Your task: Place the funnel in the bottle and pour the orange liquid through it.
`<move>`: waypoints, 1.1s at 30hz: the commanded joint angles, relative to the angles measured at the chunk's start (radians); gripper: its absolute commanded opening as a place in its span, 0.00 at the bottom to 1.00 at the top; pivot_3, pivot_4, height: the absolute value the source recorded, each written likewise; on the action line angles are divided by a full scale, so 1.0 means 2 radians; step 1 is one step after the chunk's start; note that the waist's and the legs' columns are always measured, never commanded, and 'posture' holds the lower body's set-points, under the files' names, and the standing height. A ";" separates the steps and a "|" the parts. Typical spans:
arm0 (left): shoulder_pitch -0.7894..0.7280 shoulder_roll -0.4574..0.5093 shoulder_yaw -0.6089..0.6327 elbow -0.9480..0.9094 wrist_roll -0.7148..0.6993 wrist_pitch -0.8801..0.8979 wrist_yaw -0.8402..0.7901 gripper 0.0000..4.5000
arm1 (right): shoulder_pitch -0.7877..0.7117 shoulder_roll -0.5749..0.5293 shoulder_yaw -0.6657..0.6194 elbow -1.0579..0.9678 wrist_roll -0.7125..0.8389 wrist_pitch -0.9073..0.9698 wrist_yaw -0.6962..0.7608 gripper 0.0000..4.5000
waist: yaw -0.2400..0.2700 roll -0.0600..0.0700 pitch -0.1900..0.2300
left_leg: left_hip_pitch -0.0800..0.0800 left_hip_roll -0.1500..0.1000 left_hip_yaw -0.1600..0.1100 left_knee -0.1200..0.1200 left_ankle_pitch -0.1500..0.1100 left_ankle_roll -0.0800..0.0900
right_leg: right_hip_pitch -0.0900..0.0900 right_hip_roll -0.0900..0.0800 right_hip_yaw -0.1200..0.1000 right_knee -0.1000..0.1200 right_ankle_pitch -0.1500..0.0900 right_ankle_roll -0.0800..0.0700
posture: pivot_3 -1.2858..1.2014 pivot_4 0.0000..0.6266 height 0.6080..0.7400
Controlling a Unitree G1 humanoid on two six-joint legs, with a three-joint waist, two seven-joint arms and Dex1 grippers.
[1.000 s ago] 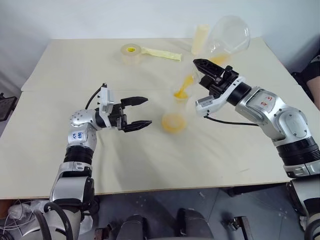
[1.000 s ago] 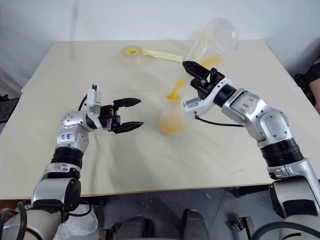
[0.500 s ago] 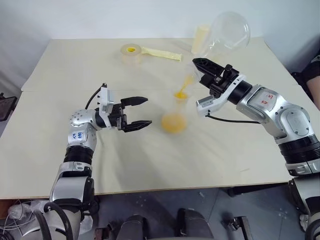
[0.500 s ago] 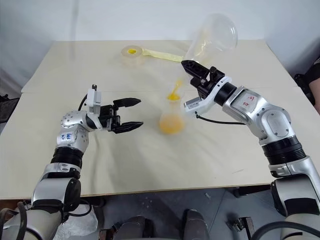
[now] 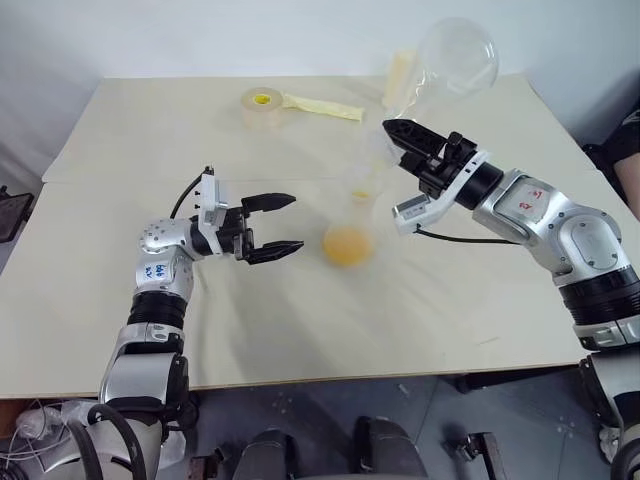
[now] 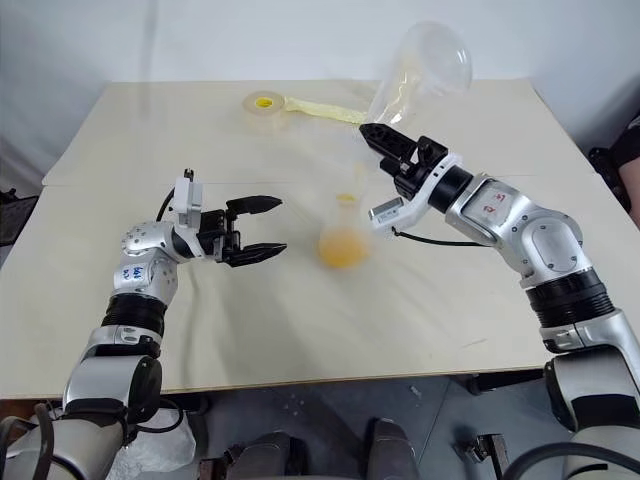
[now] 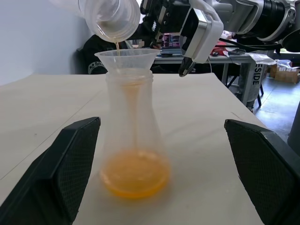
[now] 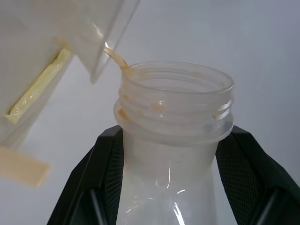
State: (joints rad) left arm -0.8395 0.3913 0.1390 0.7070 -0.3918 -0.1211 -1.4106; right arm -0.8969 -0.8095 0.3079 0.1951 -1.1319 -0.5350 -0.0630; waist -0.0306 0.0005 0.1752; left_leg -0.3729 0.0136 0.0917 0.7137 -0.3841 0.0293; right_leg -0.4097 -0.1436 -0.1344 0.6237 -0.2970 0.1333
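Observation:
The frosted bottle (image 7: 129,126) stands upright mid-table with the clear funnel (image 7: 126,57) seated in its neck. A pool of orange liquid (image 7: 135,176) fills its base. Above it, my right gripper (image 5: 408,138) is shut on the neck of a clear conical flask (image 5: 455,58), tipped mouth-down over the funnel. A thin orange trickle (image 7: 117,47) runs from the flask's mouth into the funnel. In the right wrist view the flask's neck (image 8: 173,122) sits between both black fingers (image 8: 107,178). My left gripper (image 5: 292,222) is open, level, just left of the bottle and apart from it.
A yellow tape roll (image 5: 262,100) with a loose strip (image 5: 322,107) lies at the back of the table. A cream-yellow cylinder (image 5: 402,72) stands behind the tipped flask. Part of a person (image 5: 630,140) shows at the right edge.
The pour has thinned from a broad orange stream to a trickle. The flask has tipped a little further as my right wrist rolled. The left gripper has not moved.

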 commanded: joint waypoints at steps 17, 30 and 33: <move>-0.023 0.007 0.005 0.010 0.000 -0.005 0.024 1.00 | 0.037 0.042 -0.058 -0.024 0.154 0.050 0.056 0.54 | 0.001 0.000 0.000 | 0.000 0.000 0.000 0.000 0.000 0.000 | 0.000 0.000 0.000 0.000 0.000 0.000 | 0.52 0.24 1.00; -0.024 0.022 -0.005 -0.010 0.009 0.059 0.053 1.00 | 0.066 0.194 -0.298 -0.084 0.545 0.407 0.169 0.54 | 0.003 0.000 0.000 | 0.000 -0.001 -0.003 0.001 0.000 0.000 | 0.001 0.000 -0.001 0.001 0.000 0.000 | 0.52 0.24 1.00; -0.023 0.024 -0.007 -0.019 0.007 0.091 0.065 1.00 | 0.078 0.192 -0.340 -0.074 0.594 0.426 0.166 0.54 | 0.001 0.000 0.000 | 0.000 -0.001 -0.002 0.000 0.000 0.000 | 0.001 0.000 -0.001 0.001 0.000 0.000 | 0.52 0.24 1.00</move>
State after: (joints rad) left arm -0.8624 0.4284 0.1279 0.7134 -0.3739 0.0322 -1.2975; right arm -0.7407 -0.4135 -0.3176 0.0720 -0.0048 0.3071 0.2727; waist -0.0277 0.0006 0.1752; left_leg -0.3731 0.0120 0.0869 0.7144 -0.3841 0.0295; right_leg -0.4085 -0.1440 -0.1356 0.6265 -0.2969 0.1333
